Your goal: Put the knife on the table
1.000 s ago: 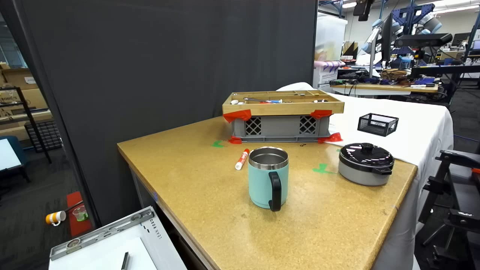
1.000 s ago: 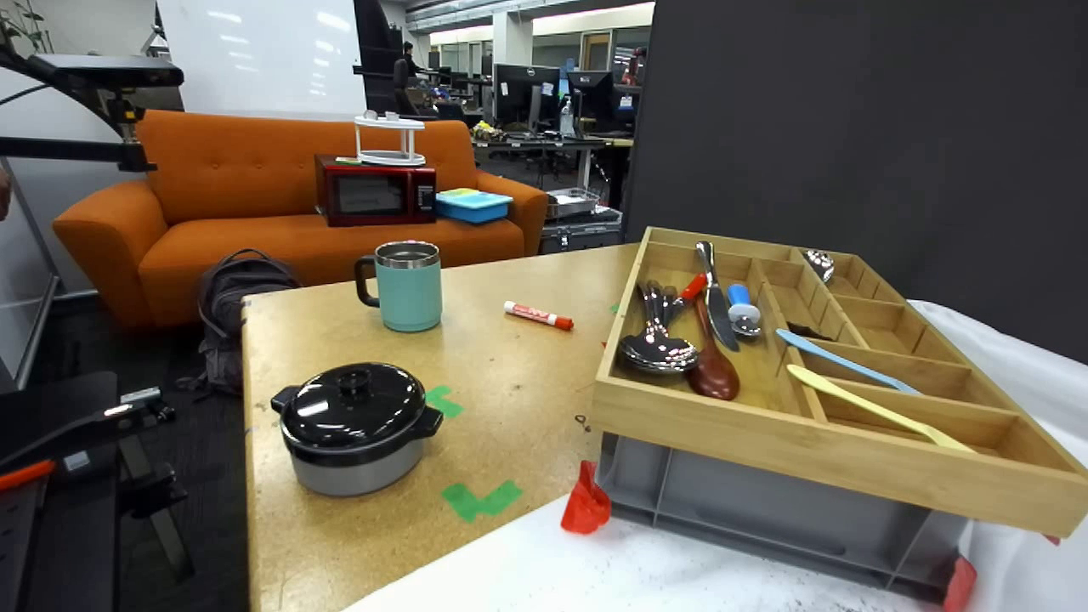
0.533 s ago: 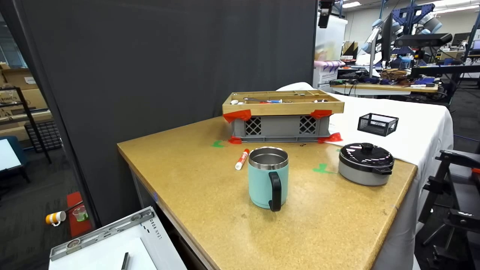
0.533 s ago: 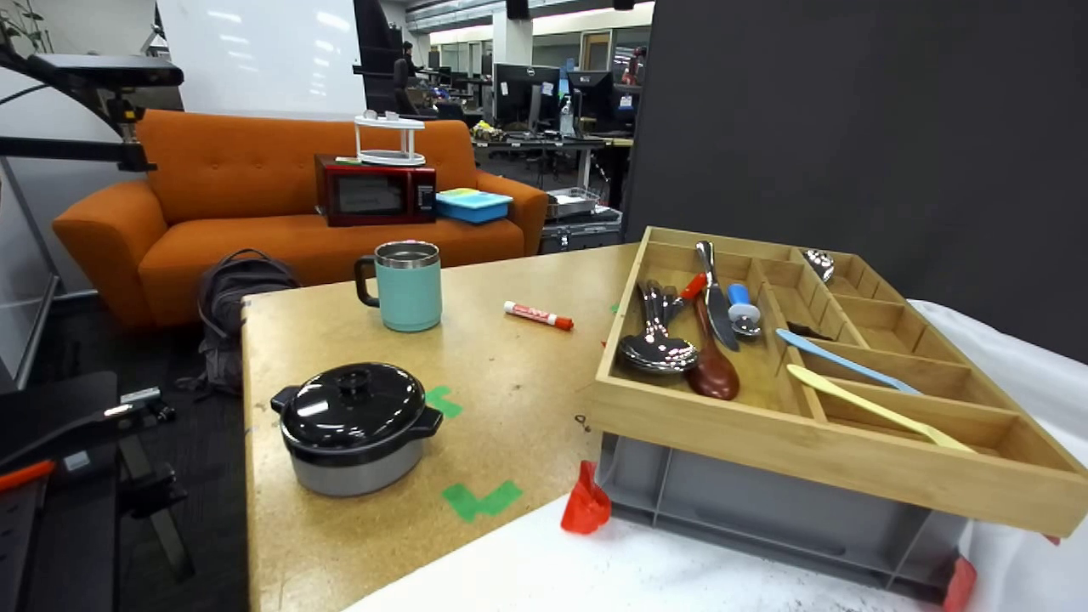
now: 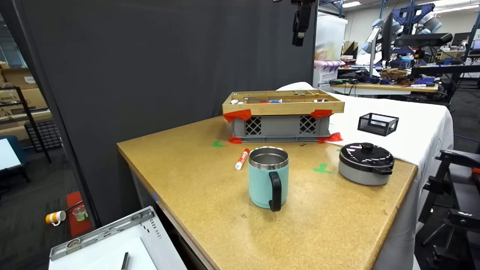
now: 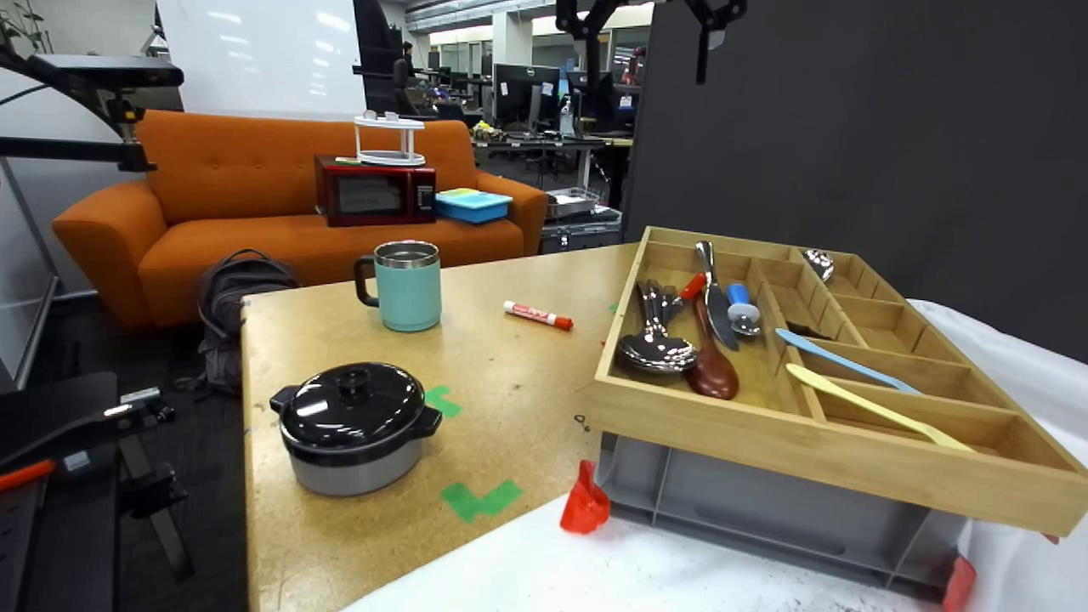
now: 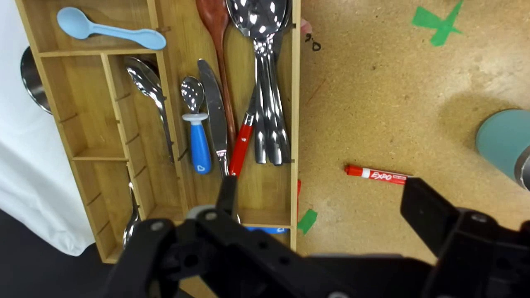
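A silver knife (image 7: 215, 109) lies in the wooden cutlery tray (image 7: 295, 124), beside a brown wooden spoon and a blue-handled spoon; it also shows in an exterior view (image 6: 719, 313). In the wrist view a finger covers the lower end of its handle. A red-handled utensil (image 7: 241, 149) lies next to it, its blade partly under several silver spoons. The tan wooden table (image 5: 187, 180) stands beside the raised tray. My gripper (image 6: 647, 82) is open and empty, high above the tray, and shows in the wrist view (image 7: 321, 192) and in an exterior view (image 5: 298, 39).
The tray sits on a grey crate (image 5: 281, 127). On the table are a teal mug (image 5: 268, 183), a red marker (image 5: 242, 159) and a lidded pot (image 5: 365, 168). A black mesh basket (image 5: 377, 124) stands on the white-covered table. A dark curtain (image 5: 168, 67) hangs behind.
My open gripper has come down into view at the top of both exterior views, moving toward the space above the tray. The knife and other objects have not moved.
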`<state>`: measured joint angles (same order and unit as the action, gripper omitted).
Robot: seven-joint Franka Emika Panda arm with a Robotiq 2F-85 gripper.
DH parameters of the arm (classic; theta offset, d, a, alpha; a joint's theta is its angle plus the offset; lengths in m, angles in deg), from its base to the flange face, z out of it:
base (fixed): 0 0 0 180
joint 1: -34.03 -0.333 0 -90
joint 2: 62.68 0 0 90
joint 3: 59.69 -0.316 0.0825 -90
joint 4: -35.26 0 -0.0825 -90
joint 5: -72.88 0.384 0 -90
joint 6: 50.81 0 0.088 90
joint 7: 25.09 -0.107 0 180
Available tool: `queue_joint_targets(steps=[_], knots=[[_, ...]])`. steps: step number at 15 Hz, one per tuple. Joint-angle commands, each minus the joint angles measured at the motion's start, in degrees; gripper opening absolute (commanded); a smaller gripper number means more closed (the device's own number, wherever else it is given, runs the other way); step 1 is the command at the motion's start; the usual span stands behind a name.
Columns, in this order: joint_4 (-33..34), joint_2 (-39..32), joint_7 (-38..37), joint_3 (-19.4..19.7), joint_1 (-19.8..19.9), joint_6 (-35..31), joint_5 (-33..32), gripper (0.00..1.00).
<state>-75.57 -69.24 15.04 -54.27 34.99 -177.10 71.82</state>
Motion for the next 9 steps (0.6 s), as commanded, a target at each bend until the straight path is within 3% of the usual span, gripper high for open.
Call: queue_joint_targets(steps=[1,6,9], knots=[[0.08,-0.15,-0.27,-1.48,1.39,0.16,-0.24,1.00],[-0.01,0.59,-0.51,-1.73,1.28,0.26,-0.21,1.00],[2.24,-2.46,1.59,-1.85,1.77,-1.13,1.32,1.00]])
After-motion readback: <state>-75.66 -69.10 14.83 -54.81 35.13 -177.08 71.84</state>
